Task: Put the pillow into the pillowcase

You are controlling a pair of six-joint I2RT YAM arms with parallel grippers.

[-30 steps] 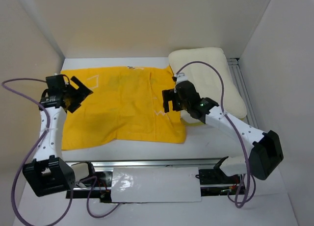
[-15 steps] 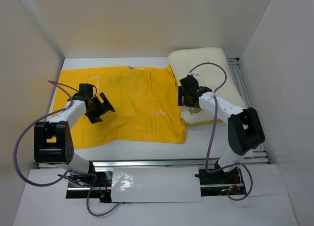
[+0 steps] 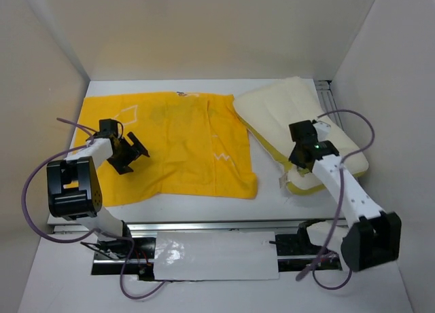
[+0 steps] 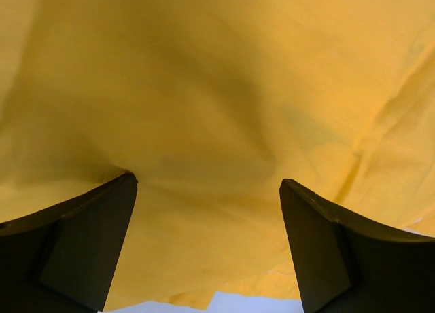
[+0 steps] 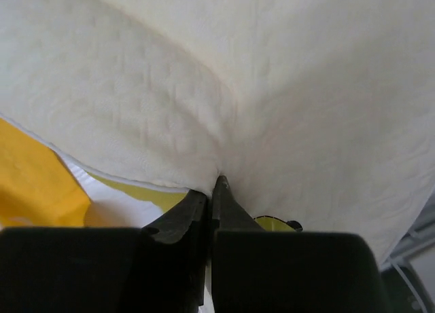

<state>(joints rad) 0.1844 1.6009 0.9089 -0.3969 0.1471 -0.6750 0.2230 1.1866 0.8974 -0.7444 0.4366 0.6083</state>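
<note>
The right claw [image 3: 304, 142] has its two fingers pressed together on a small pucker of the pillow [image 3: 299, 119]. In the right wrist view, creases fan out across the cream cover from the fingertips [image 5: 225, 204]. I judge from this that only a fold of fabric is nipped there, not the filling. The pillow lies directly under this claw and has its left edge here, with bare counter just beyond.

The pillowcase [image 3: 183, 143] lies flat on the counter [image 3: 204, 210], off to the left of the right claw, and its nearest corner comes close to the pillow's edge. It also sits right beneath the left claw [image 3: 127, 153], whose fingers stand wide apart with nothing between them (the left wrist view shows only yellow cloth in the gap).

The pillow looks plump, soft and light for its bulk. A thin pinch on its top face will probably raise a tent of cover while the body sags and drags behind, and the fold may slip free. An edge or corner, where the cover is seamed, should give a surer hold.

The pillowcase looks limp and thin, with its layers lying together. It will need taking by a single layer at the open hem (which edge that is, I cannot tell).
</note>
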